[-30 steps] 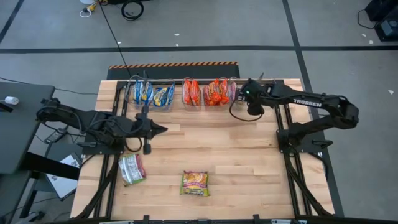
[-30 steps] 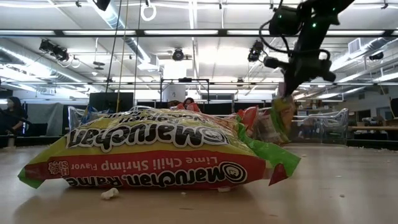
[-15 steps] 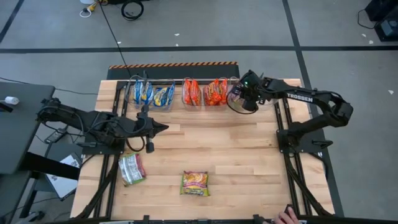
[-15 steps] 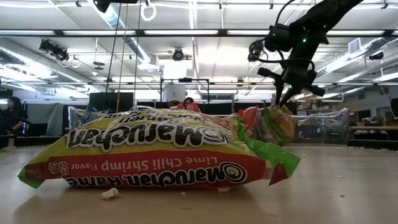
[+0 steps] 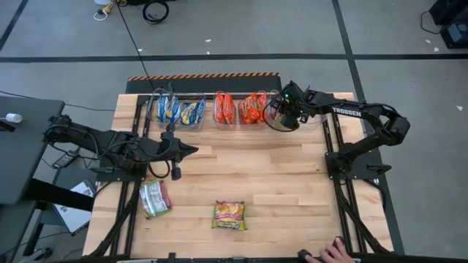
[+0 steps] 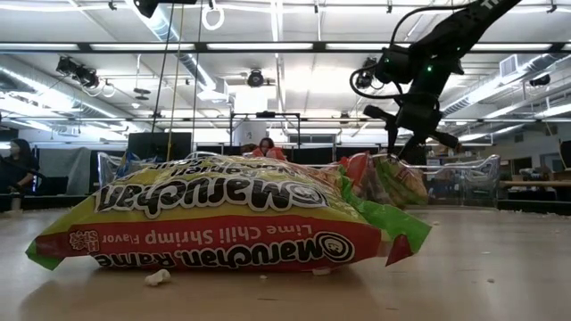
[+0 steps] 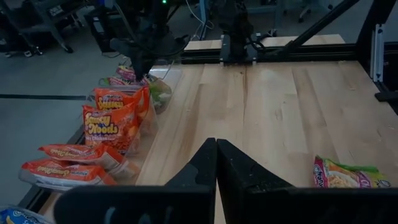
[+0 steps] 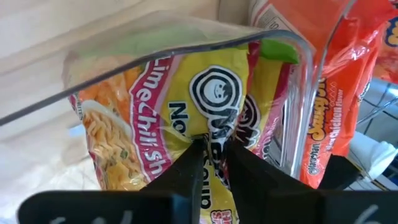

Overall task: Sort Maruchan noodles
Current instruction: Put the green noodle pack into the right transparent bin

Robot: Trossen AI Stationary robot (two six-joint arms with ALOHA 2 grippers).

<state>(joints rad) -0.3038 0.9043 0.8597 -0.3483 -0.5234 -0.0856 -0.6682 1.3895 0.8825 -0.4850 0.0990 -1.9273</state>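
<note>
Surface [image 5: 241,172]: wood, fills centre of high view. Along its upper edge, a row of clear bins [image 5: 219,109]: blue-yellow packets [image 5: 178,110] upper left, orange-red packets [image 5: 243,108] upper centre, and the rightmost bin [image 5: 276,111] just right of them.

Right arm reaches in from frame right; right claw [image 5: 280,115] sits over that rightmost bin. In the right wrist view the claw [image 8: 210,152] is partly open, letting go of a lime chili shrimp packet [image 8: 186,118], which sits upright inside the clear bin wall [image 8: 186,46]. The packet lies straight below the claw, long axis near vertical, orange-red packets just beside it past the divider. Low view shows the same packet [image 6: 397,183] down among the bins under the claw [image 6: 399,150]. Judgement: this is the drop; the coming move only needs the fingers to finish parting and lift straight up, packet already in its compartment.

Left arm waits at frame left, left claw [image 5: 189,152] hovering over bare wood, fingers together with nothing between them in the left wrist view [image 7: 216,163].

Still unsorted: two packets, a whitish-silver one at lower left [image 5: 154,198], a yellow-green one at lower centre [image 5: 229,215]. Both lie flat, well apart from the bins. Lower-left one is nearer the left claw, just below it in frame; the centre one sits roughly between the arms.
</note>
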